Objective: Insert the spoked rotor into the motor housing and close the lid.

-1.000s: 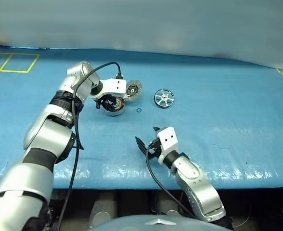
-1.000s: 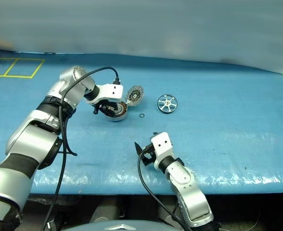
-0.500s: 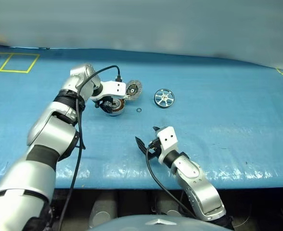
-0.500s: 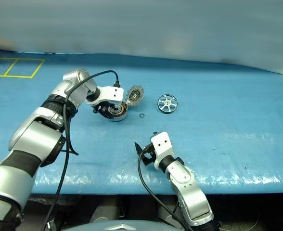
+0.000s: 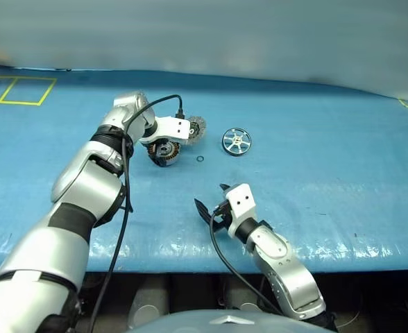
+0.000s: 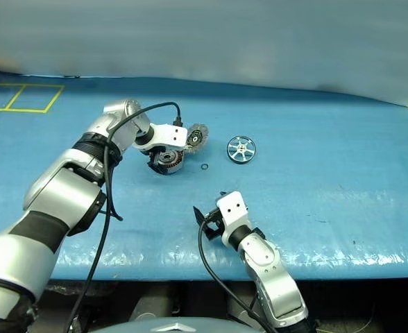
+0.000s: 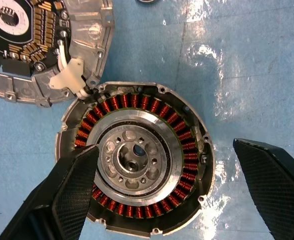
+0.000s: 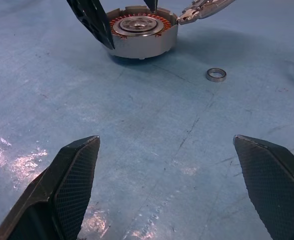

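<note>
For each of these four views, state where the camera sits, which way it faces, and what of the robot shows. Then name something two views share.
Left and right eye views: on the head, facing forward and down over the blue table; both arms show.
Left wrist view: straight down onto the motor housing and open lid, between its open left gripper.
Right wrist view: low across the table, open right gripper in the foreground.
Shared: both wrist views show the housing.

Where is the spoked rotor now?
The spoked rotor lies flat on the blue table, right of the open lid and the small ring.
</note>
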`<act>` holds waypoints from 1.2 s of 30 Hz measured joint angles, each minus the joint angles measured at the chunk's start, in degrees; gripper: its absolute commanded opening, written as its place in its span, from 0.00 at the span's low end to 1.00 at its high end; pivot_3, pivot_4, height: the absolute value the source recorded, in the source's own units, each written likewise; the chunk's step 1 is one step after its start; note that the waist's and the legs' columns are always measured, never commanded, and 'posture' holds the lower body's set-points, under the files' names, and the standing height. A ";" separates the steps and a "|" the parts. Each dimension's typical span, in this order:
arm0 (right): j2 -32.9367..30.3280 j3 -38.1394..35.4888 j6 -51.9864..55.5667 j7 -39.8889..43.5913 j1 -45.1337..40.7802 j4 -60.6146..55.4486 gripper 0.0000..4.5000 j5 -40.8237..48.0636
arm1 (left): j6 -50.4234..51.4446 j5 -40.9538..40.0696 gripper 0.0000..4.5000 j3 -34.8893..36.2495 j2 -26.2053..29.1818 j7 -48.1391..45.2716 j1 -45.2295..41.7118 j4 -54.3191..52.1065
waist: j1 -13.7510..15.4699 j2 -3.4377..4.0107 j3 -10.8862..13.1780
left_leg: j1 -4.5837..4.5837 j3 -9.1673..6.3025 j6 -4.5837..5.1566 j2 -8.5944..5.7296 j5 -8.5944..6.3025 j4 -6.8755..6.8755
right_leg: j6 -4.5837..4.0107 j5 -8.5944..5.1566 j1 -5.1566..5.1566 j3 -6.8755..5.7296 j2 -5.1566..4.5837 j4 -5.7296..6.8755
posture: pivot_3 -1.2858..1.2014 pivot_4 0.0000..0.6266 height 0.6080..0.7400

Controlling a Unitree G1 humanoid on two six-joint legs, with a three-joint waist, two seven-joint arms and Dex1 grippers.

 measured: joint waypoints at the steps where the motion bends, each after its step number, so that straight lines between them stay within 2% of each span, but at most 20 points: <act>1: 0.01 0.00 0.00 0.00 -0.01 0.00 1.00 0.00 | -0.01 0.08 1.00 -0.01 0.00 -0.05 -0.17 0.26 | -0.01 0.00 0.00 | 0.01 0.00 0.00 0.00 0.00 0.00 | 0.00 0.00 0.00 0.00 0.00 0.00 | 0.52 0.24 1.00; 12: -0.16 0.06 -0.01 0.05 0.06 0.00 1.00 -0.01 | -1.29 2.54 1.00 -2.39 0.20 -8.31 -0.20 0.75 | 0.01 0.00 0.00 | 0.00 0.00 0.00 0.00 0.00 0.01 | 0.00 0.00 0.00 0.00 0.01 0.00 | 0.52 0.24 1.00; 32: 0.19 0.67 -0.22 -0.31 0.57 0.00 1.00 -0.28 | -0.82 3.91 1.00 -2.47 -1.54 -4.11 -0.43 2.79 | 0.03 0.00 0.00 | -0.01 -0.01 0.00 0.00 0.00 0.01 | 0.01 -0.01 0.00 0.01 0.00 0.00 | 0.52 0.24 1.00; 36: 0.34 0.64 -0.29 -0.49 0.57 0.00 1.00 -0.42 | -0.91 4.00 0.81 -2.49 -2.00 -3.91 -0.42 2.97 | 0.00 0.00 0.00 | -0.01 -0.01 0.00 0.00 0.00 0.01 | 0.00 0.00 0.00 0.01 0.01 0.00 | 0.52 0.24 1.00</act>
